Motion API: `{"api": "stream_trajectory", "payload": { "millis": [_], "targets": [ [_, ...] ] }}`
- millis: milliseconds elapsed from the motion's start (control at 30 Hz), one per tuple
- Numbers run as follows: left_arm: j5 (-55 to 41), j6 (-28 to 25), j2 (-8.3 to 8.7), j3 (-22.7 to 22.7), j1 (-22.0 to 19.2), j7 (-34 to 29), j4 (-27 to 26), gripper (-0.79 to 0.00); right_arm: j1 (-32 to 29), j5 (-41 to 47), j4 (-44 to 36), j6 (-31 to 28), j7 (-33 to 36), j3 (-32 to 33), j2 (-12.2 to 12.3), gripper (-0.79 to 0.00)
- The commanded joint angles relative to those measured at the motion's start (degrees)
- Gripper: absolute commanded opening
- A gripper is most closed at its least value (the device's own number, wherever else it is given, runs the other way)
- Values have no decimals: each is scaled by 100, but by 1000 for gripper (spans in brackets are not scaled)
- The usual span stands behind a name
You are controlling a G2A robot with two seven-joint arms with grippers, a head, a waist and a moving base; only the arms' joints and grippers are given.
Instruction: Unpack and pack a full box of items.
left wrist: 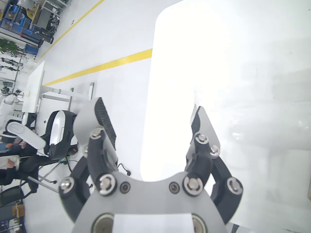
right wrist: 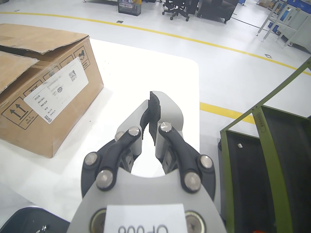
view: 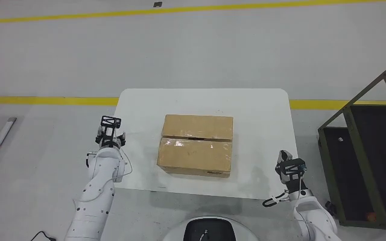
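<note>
**Both grippers empty, box shut at mid-table**

The left gripper [left wrist: 148, 112] has its fingers spread wide, with nothing between the ribbed pads [left wrist: 105, 120]. It hangs at the left edge of the white table [view: 259, 105], part over the tabletop and part over the floor beside it. The right gripper [right wrist: 151, 109] has its two pads pressed together and holds nothing. It sits by the table's near right corner, pointing along the right edge.

The cardboard box [view: 196, 144] stands in the middle of the table, well apart from both grippers and between them. Its top flaps are folded down and meet in a seam that runs across the lid. In the right wrist view the flaps lie loose, one edge lifted slightly above the other. A white label [right wrist: 57, 90] and upright arrows mark the side of the box that faces the right arm.

Off the table's right side stands a green-framed cart [view: 356, 162] with dark panels. A yellow floor line [view: 60, 100] passes behind the table.
</note>
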Motion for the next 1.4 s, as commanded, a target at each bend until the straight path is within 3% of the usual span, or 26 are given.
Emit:
{"api": "stream_trajectory", "payload": {
  "millis": [0,267,400,500,700,1000,1200,1367],
  "targets": [
    [39,-2,10,-59,7,-10,0,0,3,-2,4,-11,3,-2,-1,-785],
    [149,69,45,-329,87,-31,-108,0,35,-10,37,-18,0,-9,-9,-785],
    [-717,109,18,-595,134,165,-187,0,44,-1,50,-23,4,-26,-15,-785],
    [-601,99,46,-723,169,248,-219,0,52,0,61,-31,12,-26,-18,-785],
    [-896,-159,30,-669,277,325,-493,0,78,-4,57,-30,34,-34,-24,-785],
    [-2004,-662,-125,100,452,564,-1228,0,95,-55,-129,-77,64,-13,-23,-785],
    [-2033,-1481,-184,889,267,313,-1575,0,75,-103,-141,-81,54,-37,-28,-785],
    [-2115,-1802,-252,1457,53,166,-1632,0,42,-112,-141,-78,51,-14,-29,-785]
  ]
}}
